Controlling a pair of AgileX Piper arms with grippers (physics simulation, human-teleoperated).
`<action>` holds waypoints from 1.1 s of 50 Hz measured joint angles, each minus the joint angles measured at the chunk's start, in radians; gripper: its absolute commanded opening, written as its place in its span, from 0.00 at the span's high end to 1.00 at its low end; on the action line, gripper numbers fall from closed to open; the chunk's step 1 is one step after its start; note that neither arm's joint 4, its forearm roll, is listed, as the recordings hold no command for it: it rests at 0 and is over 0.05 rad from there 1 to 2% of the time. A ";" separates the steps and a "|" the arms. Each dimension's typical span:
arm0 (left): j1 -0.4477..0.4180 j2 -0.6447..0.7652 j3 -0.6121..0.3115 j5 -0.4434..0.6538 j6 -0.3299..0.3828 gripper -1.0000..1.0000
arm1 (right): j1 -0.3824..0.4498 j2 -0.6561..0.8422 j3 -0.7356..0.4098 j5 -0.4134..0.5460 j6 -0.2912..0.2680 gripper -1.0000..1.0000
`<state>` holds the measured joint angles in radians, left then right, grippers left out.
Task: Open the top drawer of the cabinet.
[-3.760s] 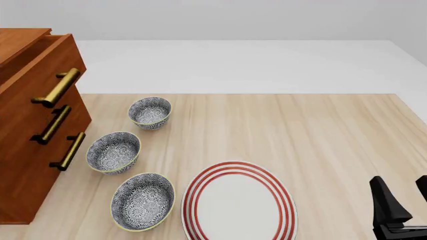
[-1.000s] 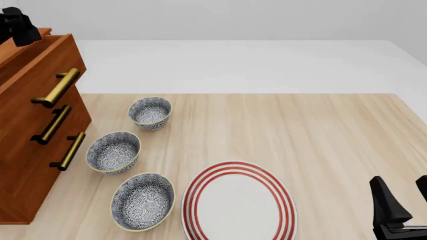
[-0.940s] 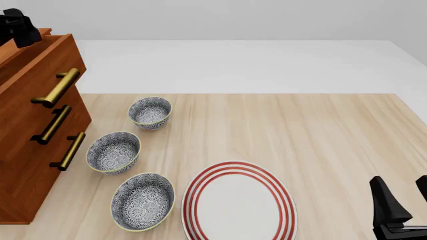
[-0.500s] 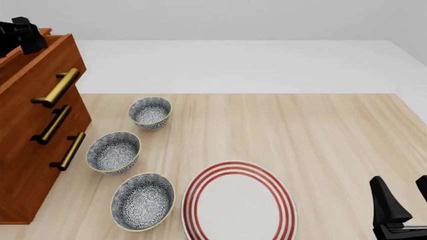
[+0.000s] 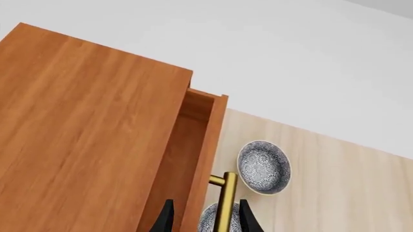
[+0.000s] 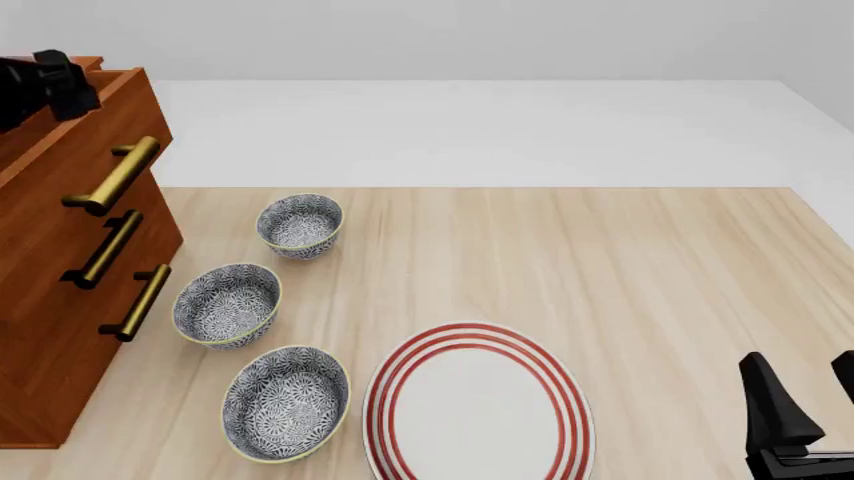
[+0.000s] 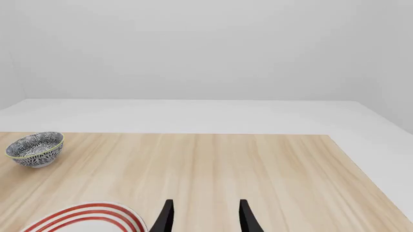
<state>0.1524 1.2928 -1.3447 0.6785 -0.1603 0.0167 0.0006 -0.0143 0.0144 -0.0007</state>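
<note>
The reddish-brown cabinet [image 6: 51, 340] stands at the table's left edge. Its top drawer [image 6: 83, 135] juts out a little beyond the two lower ones, with its brass handle [image 6: 115, 175] facing the table. My left gripper [image 6: 64, 88] hovers above the drawer's upper edge, touching nothing. From the left wrist view, looking down, I see the cabinet top [image 5: 84, 121], the drawer's front board [image 5: 208, 159] and the handle [image 5: 226, 203] lower down, framed by the open left gripper [image 5: 206, 222]. My right gripper [image 6: 801, 415] rests open and empty at the near right of the table.
Three patterned bowls [image 6: 300, 225] [image 6: 227, 303] [image 6: 284, 402] line up in front of the cabinet's drawers. A red-ringed white plate [image 6: 478, 405] lies near the front edge. One bowl [image 7: 36, 149] and the plate's rim [image 7: 84, 217] show in the right wrist view.
The left gripper came into view above the cabinet and has drifted slightly right and down toward the top drawer's edge. The drawer and the right arm have not moved.
</note>
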 measured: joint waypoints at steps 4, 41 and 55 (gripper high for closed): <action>0.002 0.005 0.001 -0.002 0.000 0.00 | 0.000 0.000 0.000 0.000 0.000 0.00; 0.006 0.036 0.019 -0.018 0.011 0.00 | 0.000 0.000 0.000 0.000 0.000 0.00; 0.006 0.041 0.029 -0.025 0.017 0.00 | 0.000 0.000 0.000 0.000 0.000 0.00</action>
<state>0.1583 1.3341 -1.3156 0.6532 -0.1437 0.0167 0.0006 -0.0143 0.0144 -0.0007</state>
